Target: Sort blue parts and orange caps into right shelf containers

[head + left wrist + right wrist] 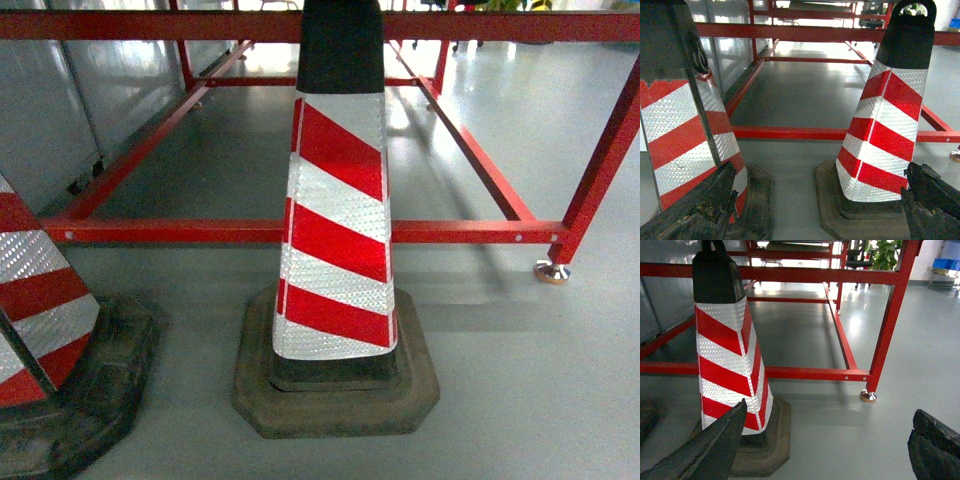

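The blue parts, the orange caps, the shelf and the containers are all out of view. My left gripper point(820, 172) is open low over the grey floor, its dark worn fingers point(700, 205) at the frame's bottom corners with nothing between them. My right gripper point(830, 407) is also open and empty above bare floor. Neither gripper shows in the head view.
A red-and-white striped traffic cone point(338, 230) stands straight ahead on a black rubber base, with a second cone point(40, 300) at the left. Behind them runs a low red steel frame point(180, 232) with a metal foot point(551, 271). Something blue point(945, 262) sits far back right, too small to tell.
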`<state>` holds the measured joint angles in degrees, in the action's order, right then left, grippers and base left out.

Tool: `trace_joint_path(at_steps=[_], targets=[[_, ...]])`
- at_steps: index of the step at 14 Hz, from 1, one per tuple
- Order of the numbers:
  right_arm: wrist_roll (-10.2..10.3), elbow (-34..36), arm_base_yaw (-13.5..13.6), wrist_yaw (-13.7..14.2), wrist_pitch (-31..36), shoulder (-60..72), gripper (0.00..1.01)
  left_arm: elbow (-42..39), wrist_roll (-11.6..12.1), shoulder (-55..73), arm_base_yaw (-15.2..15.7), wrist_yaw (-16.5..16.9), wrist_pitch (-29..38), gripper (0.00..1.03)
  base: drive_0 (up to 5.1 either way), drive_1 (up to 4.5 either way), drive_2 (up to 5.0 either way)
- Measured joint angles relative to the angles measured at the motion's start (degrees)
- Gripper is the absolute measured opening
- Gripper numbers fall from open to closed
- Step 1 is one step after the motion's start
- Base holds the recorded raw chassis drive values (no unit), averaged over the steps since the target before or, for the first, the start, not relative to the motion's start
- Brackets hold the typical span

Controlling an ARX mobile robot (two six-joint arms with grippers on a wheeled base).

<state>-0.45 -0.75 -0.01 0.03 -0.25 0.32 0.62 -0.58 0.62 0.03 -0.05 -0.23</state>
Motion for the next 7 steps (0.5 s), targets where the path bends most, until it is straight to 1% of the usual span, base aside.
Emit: trace_joint_path(at_steps=[7], targets=[[0.0,0.0,0.0,0.0,0.0,0.0,0.98,0.0,0.0,0.0,0.0,0.0,0.0,0.98,0.0,0.0,0.0]])
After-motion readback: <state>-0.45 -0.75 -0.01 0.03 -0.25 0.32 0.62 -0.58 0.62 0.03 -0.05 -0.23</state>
